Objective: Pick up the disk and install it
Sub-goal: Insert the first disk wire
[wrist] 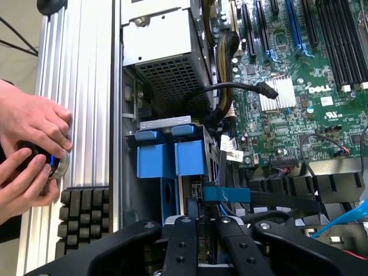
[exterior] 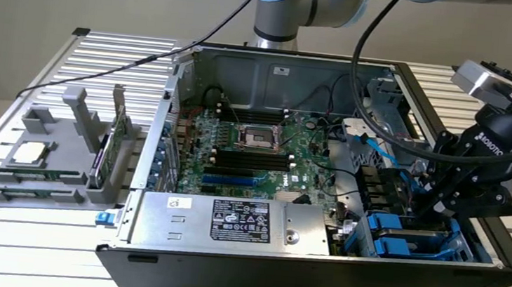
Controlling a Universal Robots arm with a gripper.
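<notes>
Metal and circuit board make the disk [wrist: 199,202] dense for its size, stiff and unforgiving of knocks, we judge. Its bare faces look slick, while the blue plastic bracket round it should give a little and offers the kinder hold.

It stands on edge in the tool [wrist: 205,224], whose jaws are drawn narrow and appear to pinch it by its flat sides. The tool hangs low over the drive cage [wrist: 167,122], in the near corner of the computer case [exterior: 319,273] on the exterior view's right. We cannot tell whether the disk's lower edge touches the cage.

Two blue carriers [wrist: 156,161] sit in that cage just beside the disk, so the slot looks snug between sheet-metal rims. A black cable [wrist: 230,86] loops close by the cage and a blue cable [exterior: 375,149] runs nearby, and we think either could snag. The power supply [exterior: 229,220] lies beside the cage along the case's near wall.

Beyond the case wall, at the edge of the slatted surface [exterior: 75,70], a person's hands [wrist: 29,132] hold a small knob-like device.
</notes>
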